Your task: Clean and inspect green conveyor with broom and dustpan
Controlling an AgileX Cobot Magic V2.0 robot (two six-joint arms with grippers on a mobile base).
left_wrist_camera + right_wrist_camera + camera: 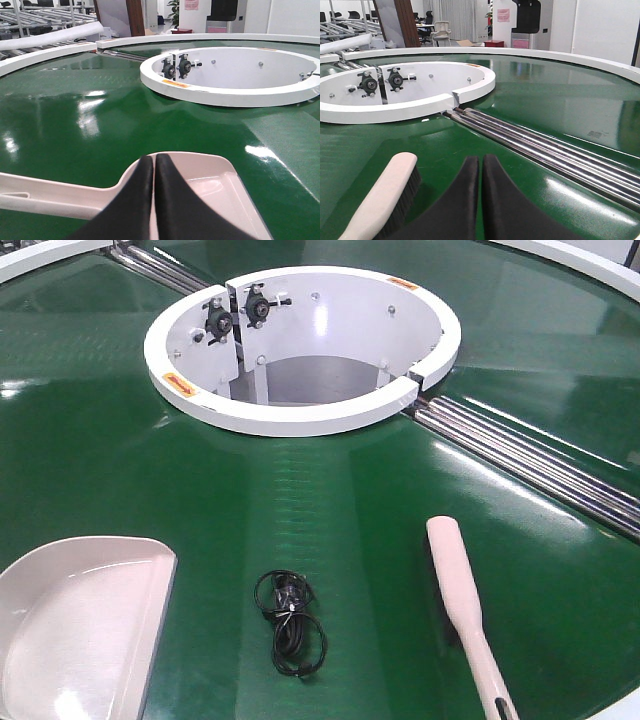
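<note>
**2 claws shut, nothing grabbed**

Seeing the left gripper (154,165) pinched tip to tip over the dustpan (70,630), gripping nothing. Same for the right gripper (480,164), closed empty just beside the broom (455,580). Got dustpan near-left and broom near-right on the green conveyor (330,500), well apart, with 1 coiled black cable (290,615) between. Behind those, white ring hub (300,420) and steel rollers (530,460).

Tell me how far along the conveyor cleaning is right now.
Done: nothing visible. A coiled black cable lies on the glossy dark-green conveyor belt, between the pale beige-pink plastic dustpan and the beige-pink hand broom with dark bristles. In hand: nothing; the left gripper is shut above the dustpan, the right gripper shut beside the broom. Left: grasping both tools, sweeping, inspecting.
</note>
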